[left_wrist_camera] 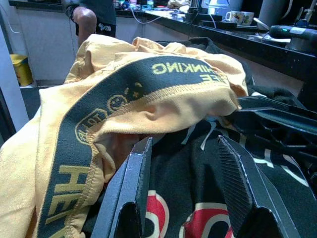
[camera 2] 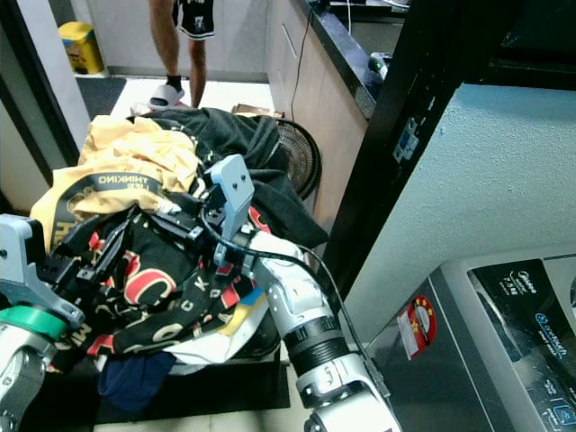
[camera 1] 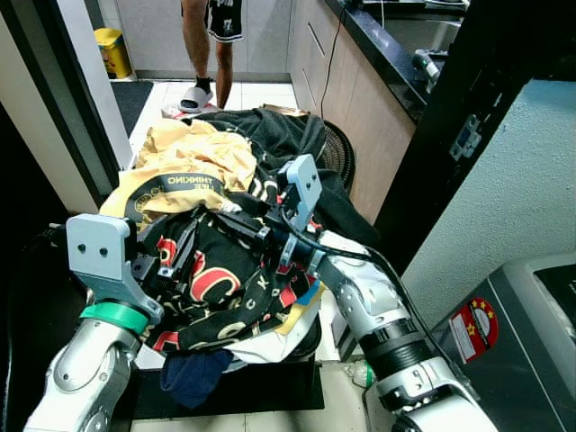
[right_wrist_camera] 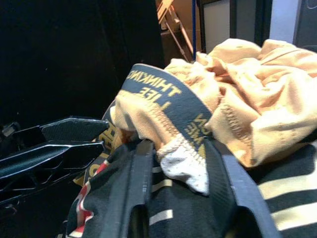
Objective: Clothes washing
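Observation:
A heap of laundry lies before me. On top is a yellow garment with a black lettered band. Below it is a black garment with red and white print, and a dark cloth lies behind. My left gripper reaches into the heap from the left. It is open, with the printed black garment lying between its fingers. My right gripper comes in from the right and is open. The yellow garment's hem hangs between its fingers, and the left gripper's fingers are close opposite.
A grey washing machine stands at the lower right beside a white wall. A person's legs are at the far end of the floor, near a yellow bin. A fan leans by the counter cabinets. A navy cloth hangs under the heap.

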You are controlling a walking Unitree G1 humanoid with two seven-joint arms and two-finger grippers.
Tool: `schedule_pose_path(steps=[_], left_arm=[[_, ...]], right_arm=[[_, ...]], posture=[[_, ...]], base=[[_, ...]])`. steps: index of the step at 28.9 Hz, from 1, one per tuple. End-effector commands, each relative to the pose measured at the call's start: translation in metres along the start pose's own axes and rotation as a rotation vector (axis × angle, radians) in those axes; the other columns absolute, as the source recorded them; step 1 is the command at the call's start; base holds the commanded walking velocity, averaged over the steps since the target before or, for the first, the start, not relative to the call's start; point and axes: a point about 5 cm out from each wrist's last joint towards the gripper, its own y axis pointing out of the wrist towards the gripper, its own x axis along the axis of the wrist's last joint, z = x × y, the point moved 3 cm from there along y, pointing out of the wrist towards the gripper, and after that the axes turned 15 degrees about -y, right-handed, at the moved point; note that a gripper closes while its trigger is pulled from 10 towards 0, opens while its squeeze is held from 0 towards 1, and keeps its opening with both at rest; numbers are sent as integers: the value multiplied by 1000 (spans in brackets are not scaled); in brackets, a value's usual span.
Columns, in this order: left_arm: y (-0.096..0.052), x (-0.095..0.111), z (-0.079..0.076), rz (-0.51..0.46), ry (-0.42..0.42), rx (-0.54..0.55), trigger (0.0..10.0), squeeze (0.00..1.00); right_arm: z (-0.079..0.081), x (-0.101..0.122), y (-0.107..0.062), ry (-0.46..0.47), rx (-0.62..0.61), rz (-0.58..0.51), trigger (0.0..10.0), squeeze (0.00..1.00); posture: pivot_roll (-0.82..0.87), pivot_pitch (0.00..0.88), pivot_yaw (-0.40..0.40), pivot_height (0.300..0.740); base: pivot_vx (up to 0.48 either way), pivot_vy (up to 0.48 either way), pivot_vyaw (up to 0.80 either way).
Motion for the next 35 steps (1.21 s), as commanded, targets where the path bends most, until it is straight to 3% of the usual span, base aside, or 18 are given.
schedule_pose_path(steps=[1,19,22,23,25,26,27,30,31,35], left_arm=[[-1,-1,0,2,-8,3,10000,0],[1,0,-1,-14,-22,8,10000,0],[2,1,-1,-19,-24,10,10000,0],[2,1,0,-23,-26,13,10000,0],[2,1,0,-23,-26,13,10000,0],[3,1,0,-26,-28,14,10000,0],[3,1,0,-26,-28,14,10000,0],[6,3,0,-33,-37,10,10000,0],[6,3,0,-33,-37,10,10000,0],[9,3,0,-39,-47,5,10000,0]], right_arm=[[-2,7,2,-1,-8,-29,0,0],[-8,16,3,10,-26,-65,0,0],[-20,28,4,-2,-94,-109,0,0],[-33,43,3,-5,-166,-168,0,0],[-33,43,3,-5,-166,-168,0,0],[-53,74,0,-19,-263,-271,0,0],[-53,74,0,-19,-263,-271,0,0],[-88,151,-16,-89,-400,-497,0,0],[-88,151,-16,-89,-400,-497,0,0],[-106,206,-40,-194,-483,-625,0,0]], posture=[[87,22,-5,740],[86,15,-9,740],[84,13,-10,740],[82,12,-9,740],[82,12,-9,740],[80,13,-5,740],[80,13,-5,740],[75,15,1,740],[75,15,1,740],[65,12,12,740]], base=[[0,0,0],[0,0,0],[0,0,0],[0,0,0],[0,0,0],[0,0,0],[0,0,0],[0,0,0],[0,0,0],[0,0,0]])
